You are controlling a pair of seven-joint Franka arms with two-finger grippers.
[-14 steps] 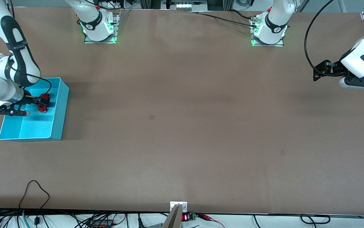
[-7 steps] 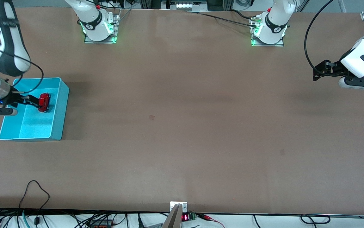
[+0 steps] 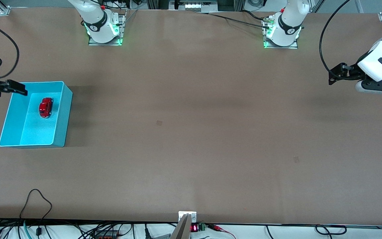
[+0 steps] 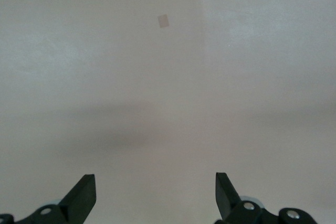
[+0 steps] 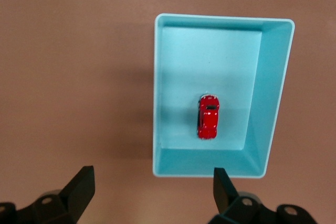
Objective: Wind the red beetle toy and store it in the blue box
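The red beetle toy (image 3: 45, 107) lies on the floor of the blue box (image 3: 62, 113), which stands at the right arm's end of the table. My right gripper (image 3: 20, 89) is open and empty, up over the box's rim on the side toward the table's end. In the right wrist view the toy (image 5: 209, 116) lies alone in the box (image 5: 274, 93), well clear of my right gripper (image 5: 152, 192). My left gripper (image 3: 334, 75) waits open and empty over bare table at the left arm's end; the left wrist view shows it (image 4: 155, 195) over nothing but table.
The two arm bases (image 3: 104, 26) (image 3: 282, 31) stand along the table's edge farthest from the front camera. Small square marks (image 3: 159, 122) (image 3: 296, 159) sit on the brown tabletop. Cables (image 3: 35, 205) lie at the edge nearest the front camera.
My right gripper let go of the toy, rose out of the box and drew back toward the right arm's end of the table. The toy stayed in the box. The left arm has not moved.
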